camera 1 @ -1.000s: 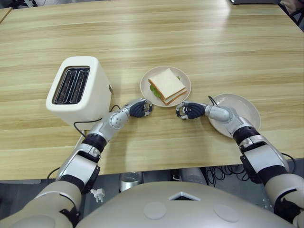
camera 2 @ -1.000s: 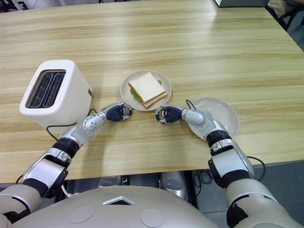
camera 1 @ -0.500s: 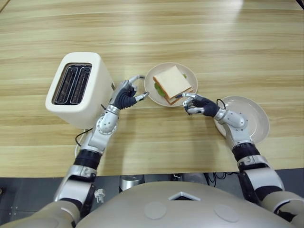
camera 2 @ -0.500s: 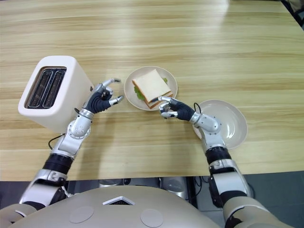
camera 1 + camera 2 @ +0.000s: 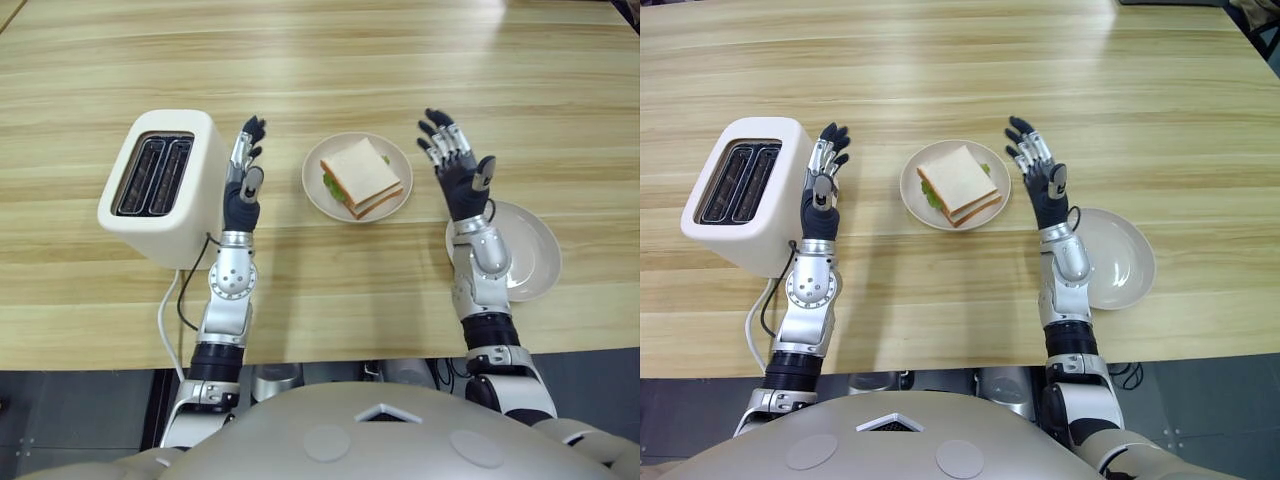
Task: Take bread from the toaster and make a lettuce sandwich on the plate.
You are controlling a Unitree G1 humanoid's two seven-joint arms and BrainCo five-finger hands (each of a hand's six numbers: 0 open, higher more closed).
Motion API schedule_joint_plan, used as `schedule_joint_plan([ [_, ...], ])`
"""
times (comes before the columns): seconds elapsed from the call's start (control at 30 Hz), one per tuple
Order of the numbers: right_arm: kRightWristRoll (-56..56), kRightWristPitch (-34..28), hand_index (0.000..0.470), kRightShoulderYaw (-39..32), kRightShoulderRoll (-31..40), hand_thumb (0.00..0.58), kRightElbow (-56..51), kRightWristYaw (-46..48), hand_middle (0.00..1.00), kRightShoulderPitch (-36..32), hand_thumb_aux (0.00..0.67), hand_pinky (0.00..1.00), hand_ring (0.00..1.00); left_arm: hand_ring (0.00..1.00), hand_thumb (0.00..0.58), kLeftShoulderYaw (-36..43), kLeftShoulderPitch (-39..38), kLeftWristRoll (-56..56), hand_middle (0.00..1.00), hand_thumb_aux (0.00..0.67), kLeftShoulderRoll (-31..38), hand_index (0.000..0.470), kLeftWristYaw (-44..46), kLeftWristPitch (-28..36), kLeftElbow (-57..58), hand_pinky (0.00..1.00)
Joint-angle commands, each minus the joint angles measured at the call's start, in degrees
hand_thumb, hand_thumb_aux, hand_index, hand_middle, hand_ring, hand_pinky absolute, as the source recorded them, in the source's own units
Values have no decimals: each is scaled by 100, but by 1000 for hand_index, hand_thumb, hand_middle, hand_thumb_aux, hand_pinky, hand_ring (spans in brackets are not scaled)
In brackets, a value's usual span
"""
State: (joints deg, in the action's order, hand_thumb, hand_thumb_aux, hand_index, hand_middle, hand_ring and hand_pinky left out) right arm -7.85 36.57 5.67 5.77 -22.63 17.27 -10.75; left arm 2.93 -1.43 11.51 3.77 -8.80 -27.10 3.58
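Left eye view: I note the toaster (image 5: pixel 165 185) standing at the left of the table, slots facing up. The left hand (image 5: pixel 243 185) is raised just right of the toaster, fingers straight and close together, holding nothing. The sandwich (image 5: pixel 360 178) lies on the plate (image 5: pixel 312 170) at the centre, with lettuce (image 5: pixel 329 186) showing between the slices at its left edge. The right hand (image 5: pixel 458 180) is raised to the right of that plate, fingers spread, holding nothing, and apart from the sandwich. A second plate (image 5: pixel 530 250) sits at the near right, beside the right forearm. Right eye view: I see the same layout on the wooden table (image 5: pixel 940 60). A cord (image 5: pixel 750 325) runs from the toaster toward the near edge, left of the left forearm.
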Motion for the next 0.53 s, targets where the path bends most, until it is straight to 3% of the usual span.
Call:
schedule_joint_plan([
  [0.03,429,294,0,34,-60,0,-258,-475,0,-54,0,0,0,0,0,32,-78,157,0,0,12,0,-27,-118,99,0],
  [0.53,1264,1019,0,-117,136,0,-869,-1234,0,-261,0,0,0,0,0,75,-198,160,0,0,14,0,62,-231,190,0],
])
